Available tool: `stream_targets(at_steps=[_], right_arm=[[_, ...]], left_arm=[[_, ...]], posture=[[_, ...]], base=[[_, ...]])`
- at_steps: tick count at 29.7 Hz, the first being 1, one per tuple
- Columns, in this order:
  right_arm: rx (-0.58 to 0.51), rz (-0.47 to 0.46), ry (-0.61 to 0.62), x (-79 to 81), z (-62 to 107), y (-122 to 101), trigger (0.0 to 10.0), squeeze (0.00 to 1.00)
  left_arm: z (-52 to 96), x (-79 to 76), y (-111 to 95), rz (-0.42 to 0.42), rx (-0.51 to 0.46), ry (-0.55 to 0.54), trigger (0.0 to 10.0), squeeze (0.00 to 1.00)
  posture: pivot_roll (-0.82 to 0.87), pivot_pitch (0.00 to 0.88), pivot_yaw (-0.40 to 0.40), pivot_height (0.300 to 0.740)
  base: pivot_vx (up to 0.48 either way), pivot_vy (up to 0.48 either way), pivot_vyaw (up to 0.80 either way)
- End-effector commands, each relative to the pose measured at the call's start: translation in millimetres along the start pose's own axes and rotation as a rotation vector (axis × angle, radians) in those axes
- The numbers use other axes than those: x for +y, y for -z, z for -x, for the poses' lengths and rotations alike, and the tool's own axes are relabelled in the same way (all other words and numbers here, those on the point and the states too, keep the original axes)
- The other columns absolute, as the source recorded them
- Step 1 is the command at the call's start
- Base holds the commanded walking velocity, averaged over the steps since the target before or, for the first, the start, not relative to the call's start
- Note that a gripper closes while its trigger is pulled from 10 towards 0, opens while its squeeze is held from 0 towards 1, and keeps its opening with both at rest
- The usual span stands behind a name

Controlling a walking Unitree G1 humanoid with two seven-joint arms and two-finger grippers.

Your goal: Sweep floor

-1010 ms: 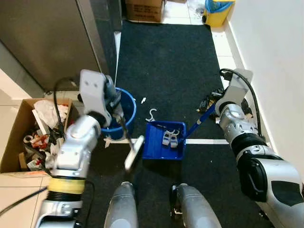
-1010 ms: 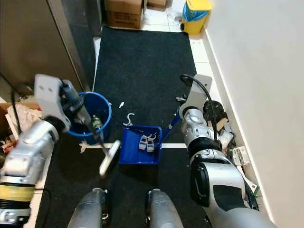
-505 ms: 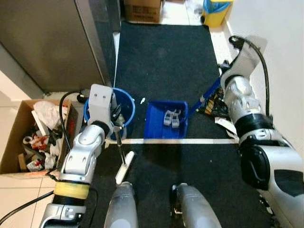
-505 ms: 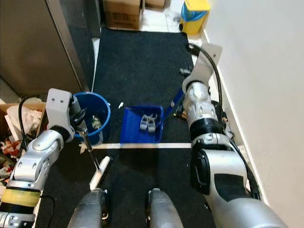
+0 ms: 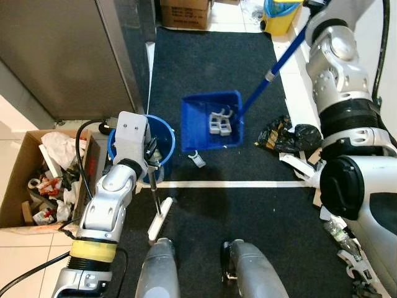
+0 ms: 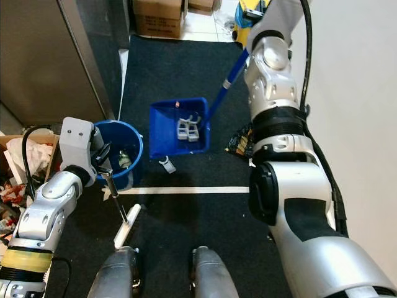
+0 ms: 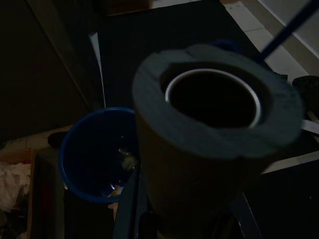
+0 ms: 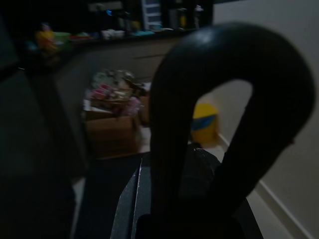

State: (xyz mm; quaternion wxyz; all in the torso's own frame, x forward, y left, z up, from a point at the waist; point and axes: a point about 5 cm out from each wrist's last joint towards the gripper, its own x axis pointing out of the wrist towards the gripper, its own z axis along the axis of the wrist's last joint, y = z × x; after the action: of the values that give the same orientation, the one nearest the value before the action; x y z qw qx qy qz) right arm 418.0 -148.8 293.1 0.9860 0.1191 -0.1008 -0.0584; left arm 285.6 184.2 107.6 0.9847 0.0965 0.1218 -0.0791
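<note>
On black mat, centre: blue dustpan (image 5: 209,121) w/ two grey clips inside, raised on its long blue handle (image 5: 270,69) and hanging over the mat just beside blue bucket (image 6: 123,151).

- Right gripper (image 8: 199,164): clamped on handle top, arm up high.
- Left gripper (image 5: 151,162): closed on thin brush shaft; white brush head (image 5: 159,218) on mat nr robot's feet.
- Stray grey clip (image 5: 196,159) on mat betw. pan and white line.
- Step, judged: emptying pan. Next needs pan swung over bucket, tipped.
- Cardboard box of rubbish (image 5: 38,177) left; black bag (image 5: 288,135) right.
- Writing: none legible.

Silver arms (image 5: 110,198), black cables, yellow band, black elbow patches.
</note>
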Motion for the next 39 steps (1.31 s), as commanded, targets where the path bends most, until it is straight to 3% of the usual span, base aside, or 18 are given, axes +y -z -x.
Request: stream_targets(at_steps=[1, 5, 10, 12, 19, 21, 27, 34, 36, 39], right_arm=[[-0.078, -0.053, -0.035, 10.6, -3.4, -26, 10.0, 0.0], [-0.148, -0.086, -0.094, 29.7, -3.9, -47, 10.0, 0.0], [-0.199, -0.106, -0.146, 46.3, -1.1, -57, 10.0, 0.0], [-0.214, -0.133, -0.206, 64.8, 4.3, -56, 10.0, 0.0], [-0.279, -0.109, -0.313, 97.3, 21.5, -46, 10.0, 0.0], [-0.305, -0.066, -0.366, 113.5, 32.7, -34, 10.0, 0.0], [-0.35, -0.003, -0.461, 142.0, 58.2, -8, 10.0, 0.0], [-0.294, -0.042, -0.454, 148.3, 62.3, 3, 10.0, 0.0], [-0.272, -0.054, -0.434, 146.1, 59.3, 4, 10.0, 0.0], [-0.191, -0.096, -0.355, 130.0, 45.9, 8, 10.0, 0.0]], left_arm=[[0.3, -3.8, 5, -0.019, 0.022, -0.009, 10.0, 0.0], [0.6, -4.0, 5, -0.021, 0.018, -0.012, 10.0, 0.0], [1.5, -3.5, 6, -0.022, 0.018, -0.017, 10.0, 0.0], [2.3, -3.9, 7, -0.021, 0.019, -0.02, 10.0, 0.0], [2.7, -7.1, 8, -0.017, 0.02, -0.017, 10.0, 0.0], [3.0, -7.9, 8, -0.016, 0.021, -0.017, 10.0, 0.0], [4.7, -8.7, 9, -0.015, 0.021, -0.022, 10.0, 0.0], [6.6, -13.9, 12, -0.009, 0.026, -0.016, 10.0, 0.0], [7.1, -15.5, 12, -0.008, 0.025, -0.012, 10.0, 0.0], [8.4, -14.3, 10, -0.008, 0.015, -0.014, 10.0, 0.0]], posture=[[0.1, 0.056, -0.079, 0.74], [0.11, 0.054, -0.084, 0.74], [0.11, 0.05, -0.09, 0.74], [0.11, 0.05, -0.09, 0.74], [0.11, 0.05, -0.09, 0.74], [0.12, 0.051, -0.096, 0.74], [0.14, 0.051, -0.104, 0.74], [0.15, 0.051, -0.113, 0.74], [0.15, 0.051, -0.116, 0.74], [0.15, 0.049, -0.118, 0.74]], base=[[0.0, 0.0, 0.0], [0.0, 0.0, 0.0], [0.0, 0.0, 0.0], [0.0, 0.0, 0.0], [0.0, 0.0, 0.0], [0.0, 0.0, 0.0], [0.0, 0.0, 0.0], [0.0, 0.0, 0.0], [0.0, 0.0, 0.0], [0.0, 0.0, 0.0]])
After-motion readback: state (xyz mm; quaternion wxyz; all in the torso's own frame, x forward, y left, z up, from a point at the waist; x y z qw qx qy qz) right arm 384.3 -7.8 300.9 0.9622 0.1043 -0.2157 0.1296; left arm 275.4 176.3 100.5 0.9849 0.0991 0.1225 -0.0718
